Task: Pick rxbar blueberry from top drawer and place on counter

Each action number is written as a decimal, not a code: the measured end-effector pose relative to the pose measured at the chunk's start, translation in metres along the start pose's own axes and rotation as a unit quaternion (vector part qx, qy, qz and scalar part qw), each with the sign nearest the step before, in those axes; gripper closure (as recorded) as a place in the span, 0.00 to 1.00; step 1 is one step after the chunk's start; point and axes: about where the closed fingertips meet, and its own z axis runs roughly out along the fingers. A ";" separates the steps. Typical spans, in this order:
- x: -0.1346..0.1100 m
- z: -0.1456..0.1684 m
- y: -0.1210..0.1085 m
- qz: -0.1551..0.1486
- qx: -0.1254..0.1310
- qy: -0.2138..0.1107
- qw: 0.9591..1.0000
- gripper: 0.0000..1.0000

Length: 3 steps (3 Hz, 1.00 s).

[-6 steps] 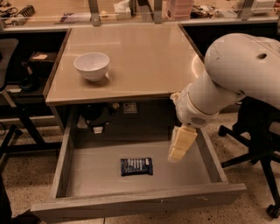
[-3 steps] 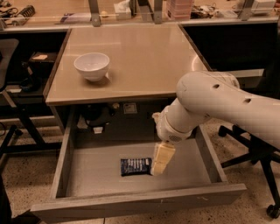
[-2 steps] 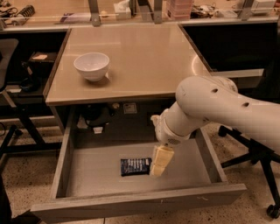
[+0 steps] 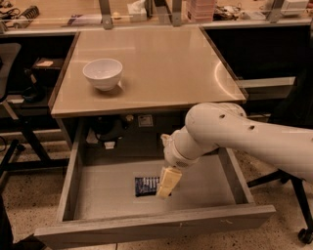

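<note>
The top drawer (image 4: 98, 197) stands pulled open below the counter (image 4: 161, 63). The rxbar blueberry (image 4: 145, 185), a dark blue bar with white lettering, lies flat on the drawer floor near the middle. My gripper (image 4: 167, 184) hangs down inside the drawer from the white arm (image 4: 230, 134) that comes in from the right. Its cream fingers (image 4: 168, 180) are right over the bar's right end and cover part of it. I cannot see whether they touch the bar.
A white bowl (image 4: 102, 73) stands on the counter's left part. A cluttered bench (image 4: 146, 12) with metal uprights runs along the back. A chair base (image 4: 293, 195) stands at the right and another chair (image 4: 10, 97) at the left. Cables and parts sit behind the drawer (image 4: 117, 129).
My arm has swung left and down into the drawer. The gripper moved from the drawer's right side to just over the bar's right end. The bar has not moved.
</note>
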 end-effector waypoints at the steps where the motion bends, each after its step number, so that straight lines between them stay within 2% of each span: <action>1: 0.000 0.001 0.000 0.000 0.000 -0.001 1.000 0.00; 3: -0.003 0.026 0.013 -0.006 -0.017 -0.026 1.000 0.00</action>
